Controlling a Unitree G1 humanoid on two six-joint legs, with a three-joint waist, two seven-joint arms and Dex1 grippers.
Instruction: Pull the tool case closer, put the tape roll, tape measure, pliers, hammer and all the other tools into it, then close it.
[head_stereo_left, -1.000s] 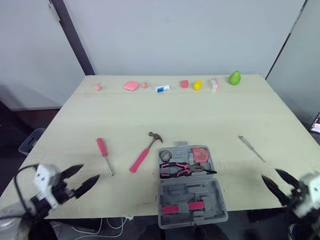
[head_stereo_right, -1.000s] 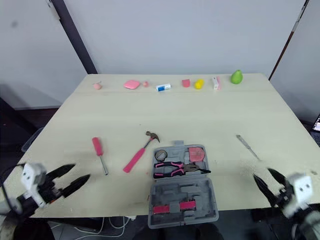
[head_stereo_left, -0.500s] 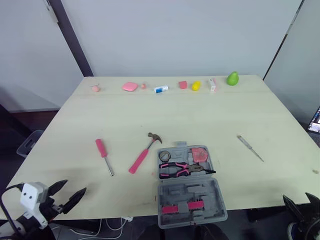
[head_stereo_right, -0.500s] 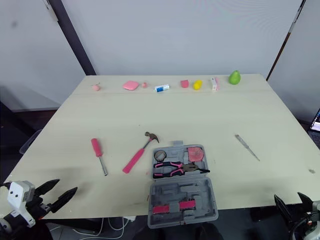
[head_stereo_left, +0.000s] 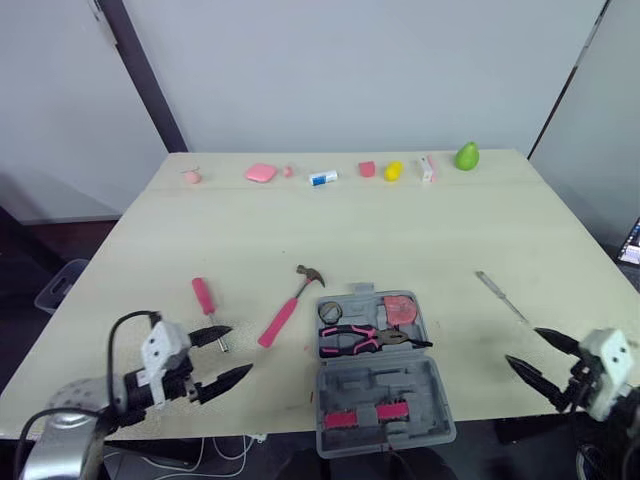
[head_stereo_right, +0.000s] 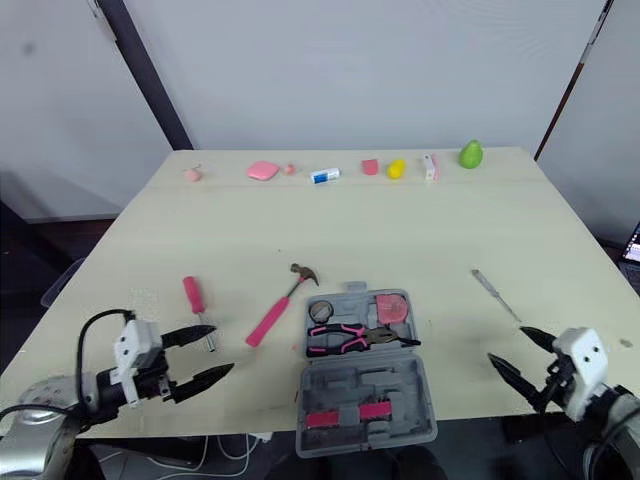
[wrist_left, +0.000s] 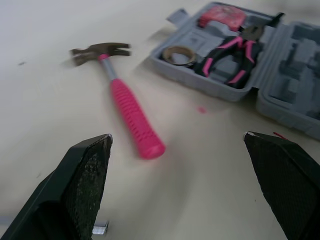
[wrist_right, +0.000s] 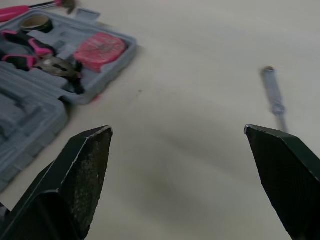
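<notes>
The grey tool case (head_stereo_left: 380, 385) lies open near the table's front edge. Its far half holds the tape roll (head_stereo_left: 331, 311), the pink-handled pliers (head_stereo_left: 365, 338) and the pink tape measure (head_stereo_left: 401, 307). A pink-handled hammer (head_stereo_left: 288, 305) lies just left of the case, and a pink screwdriver (head_stereo_left: 207, 305) lies further left. A slim grey screwdriver (head_stereo_left: 502, 296) rests to the right. My left gripper (head_stereo_left: 241, 349) hovers open beside the pink screwdriver's tip, pointing at the hammer (wrist_left: 127, 112). My right gripper (head_stereo_left: 522, 344) is open at the front right, just in front of the grey screwdriver's tip.
Small items line the table's far edge: a pink pad (head_stereo_left: 261, 172), a white-blue tube (head_stereo_left: 323, 178), a yellow piece (head_stereo_left: 394, 170) and a green pear (head_stereo_left: 467, 156). The table's front edge (head_stereo_left: 250, 432) runs just under both grippers.
Both grippers have moved at about the same height, now further in over the table. The tools and case lie as before.
</notes>
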